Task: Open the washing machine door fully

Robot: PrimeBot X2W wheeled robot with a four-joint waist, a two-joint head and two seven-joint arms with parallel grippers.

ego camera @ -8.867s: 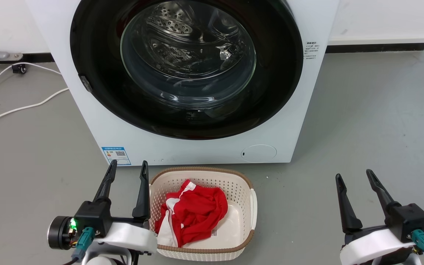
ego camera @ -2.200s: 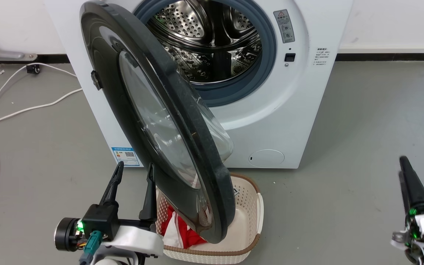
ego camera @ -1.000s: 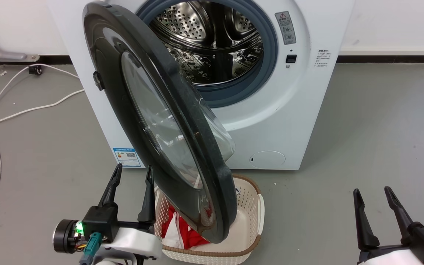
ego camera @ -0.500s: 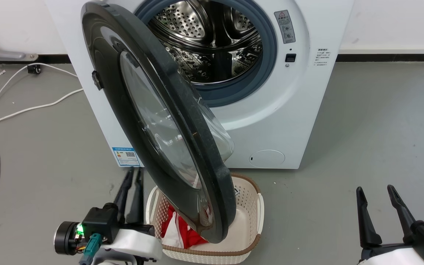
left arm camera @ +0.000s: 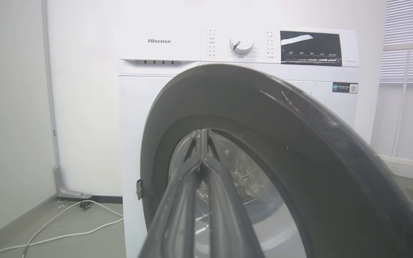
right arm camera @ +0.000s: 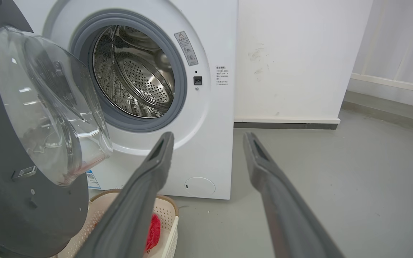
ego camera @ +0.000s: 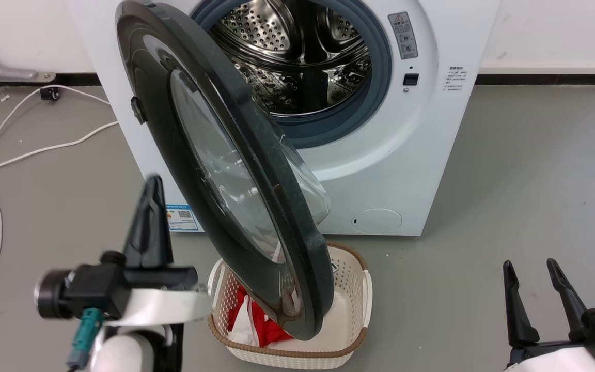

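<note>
On our left gripper (ego camera: 153, 181) the jaws are pressed together into one tip, probably for pushing: the half-open washing machine door (ego camera: 215, 170) stands just before them. Our right gripper (ego camera: 530, 262) waits with jaws wide, well apart from it.

Bright, even indoor light fills all three views, leaving only a soft shadow on the grey floor (ego camera: 509, 170) beside the washing machine (ego camera: 406, 170). In the head view the left gripper (ego camera: 152, 188) is smeared with blur, while the steel drum (ego camera: 297, 57) glints sharply. The left wrist view is hazy and washed out, its own fingers (left arm camera: 181, 208) out of focus. The right wrist view is crisp, with pale glare on the glass of the washing machine door (right arm camera: 45, 107)
</note>
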